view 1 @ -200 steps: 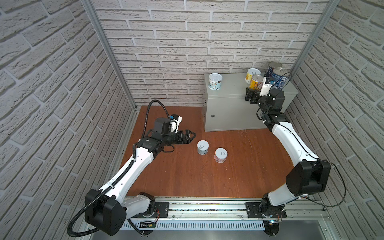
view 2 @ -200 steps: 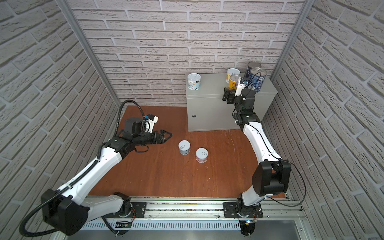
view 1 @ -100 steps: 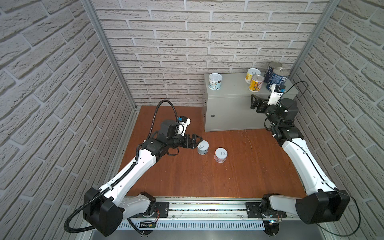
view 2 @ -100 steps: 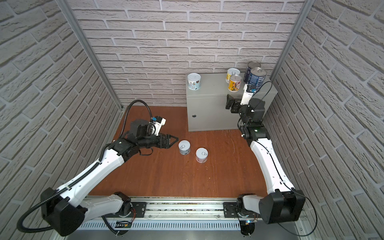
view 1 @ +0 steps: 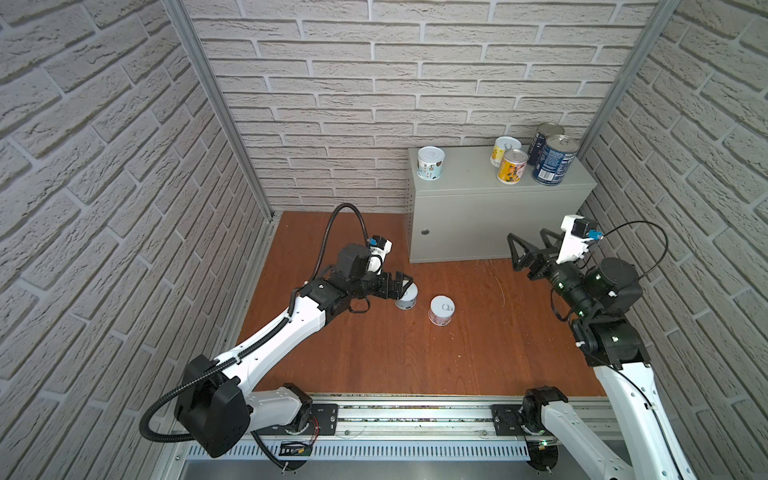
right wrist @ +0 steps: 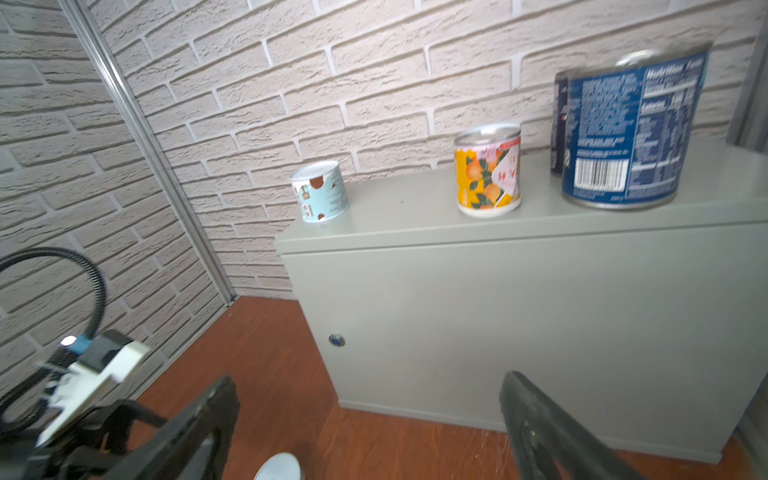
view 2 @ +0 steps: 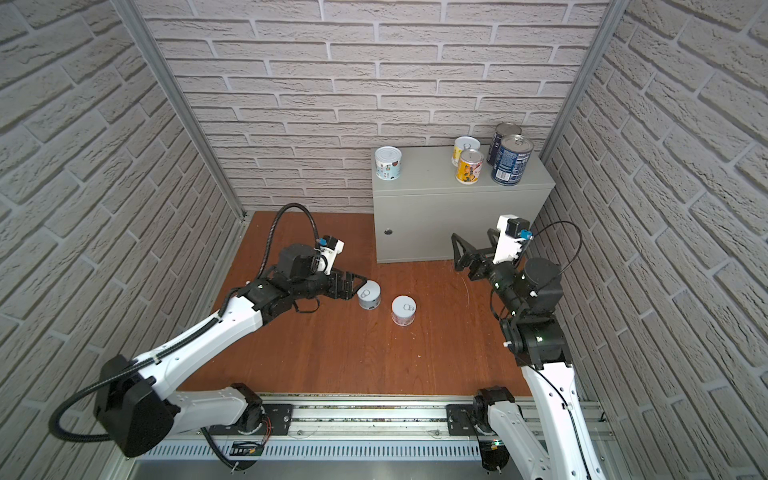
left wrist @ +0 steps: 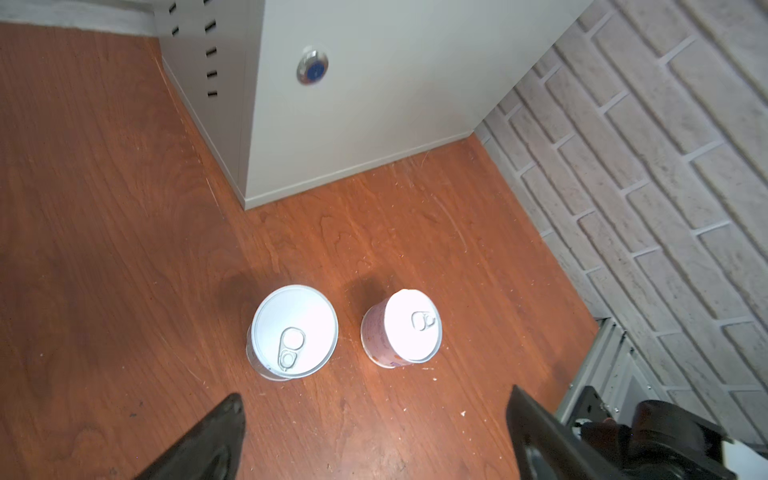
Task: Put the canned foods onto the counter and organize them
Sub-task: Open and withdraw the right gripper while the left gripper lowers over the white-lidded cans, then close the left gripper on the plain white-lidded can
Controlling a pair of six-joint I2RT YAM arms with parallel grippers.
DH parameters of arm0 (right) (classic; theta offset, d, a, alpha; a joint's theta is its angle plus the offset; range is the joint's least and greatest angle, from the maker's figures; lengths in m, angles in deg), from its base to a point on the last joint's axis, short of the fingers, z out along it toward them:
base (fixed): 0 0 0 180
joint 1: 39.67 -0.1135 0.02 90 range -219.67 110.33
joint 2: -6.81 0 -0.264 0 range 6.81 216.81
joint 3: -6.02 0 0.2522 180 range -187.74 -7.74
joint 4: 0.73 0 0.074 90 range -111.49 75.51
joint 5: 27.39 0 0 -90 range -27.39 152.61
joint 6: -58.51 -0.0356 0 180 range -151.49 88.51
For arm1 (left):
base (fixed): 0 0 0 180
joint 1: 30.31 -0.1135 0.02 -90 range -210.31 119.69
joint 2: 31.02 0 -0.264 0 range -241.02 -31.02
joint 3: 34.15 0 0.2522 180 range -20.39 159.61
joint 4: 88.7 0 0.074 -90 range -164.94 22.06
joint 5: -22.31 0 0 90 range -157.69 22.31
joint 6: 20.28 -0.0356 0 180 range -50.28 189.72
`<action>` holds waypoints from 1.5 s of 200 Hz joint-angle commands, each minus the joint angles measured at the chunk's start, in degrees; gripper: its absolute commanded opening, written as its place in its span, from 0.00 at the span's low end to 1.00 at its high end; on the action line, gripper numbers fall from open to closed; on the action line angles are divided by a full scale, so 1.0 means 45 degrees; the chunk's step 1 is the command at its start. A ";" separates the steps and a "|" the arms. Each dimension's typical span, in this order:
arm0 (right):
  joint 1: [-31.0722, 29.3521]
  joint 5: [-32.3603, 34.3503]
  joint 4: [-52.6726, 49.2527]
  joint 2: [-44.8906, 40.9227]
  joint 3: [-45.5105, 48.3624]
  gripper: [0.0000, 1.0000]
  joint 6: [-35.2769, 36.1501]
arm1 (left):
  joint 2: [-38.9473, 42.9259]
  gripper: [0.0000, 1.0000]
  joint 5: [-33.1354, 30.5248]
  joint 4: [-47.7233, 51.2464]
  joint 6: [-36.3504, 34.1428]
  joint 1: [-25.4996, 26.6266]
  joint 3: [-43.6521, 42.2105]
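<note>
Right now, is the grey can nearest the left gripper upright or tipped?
Upright: the grey can stands on the wooden floor, pull-tab end facing up.

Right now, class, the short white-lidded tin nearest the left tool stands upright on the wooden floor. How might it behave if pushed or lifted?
The short grey-sided tin is probably rigid, given its sealed pull-tab lid. Squat and upright, it would likely slide rather than tip on the smooth wooden floor. Tipped over, its round body could roll.
</note>
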 commanded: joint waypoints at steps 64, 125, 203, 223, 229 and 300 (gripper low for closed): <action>-0.0040 -0.2074 -0.2743 -0.3392 0.3703 0.99 -0.1106 | -0.2345 0.98 -0.2796 0.0439 -0.0753 0.0618 0.0499; -0.0050 -0.1962 -0.4059 -0.5011 0.4762 0.99 -0.0833 | -0.4564 0.98 -0.2600 0.0413 -0.0994 0.0637 0.1825; -0.0036 -0.1969 -0.4121 -0.3823 0.4632 0.99 -0.0475 | -0.6433 0.98 -0.3874 0.0648 -0.1129 0.1063 0.2905; -0.0039 -0.1946 -0.4146 -0.3709 0.4568 0.99 -0.0511 | -0.6945 0.98 -0.4016 0.0687 -0.1173 0.1067 0.3160; -0.0037 -0.1977 -0.4162 -0.3727 0.4533 0.99 -0.0550 | -0.7087 0.98 -0.4007 0.0751 -0.1193 0.1070 0.3276; -0.0051 -0.1943 -0.4612 -0.3675 0.4321 0.99 -0.0592 | -0.7726 0.98 -0.4086 0.0951 -0.1419 0.1114 0.3551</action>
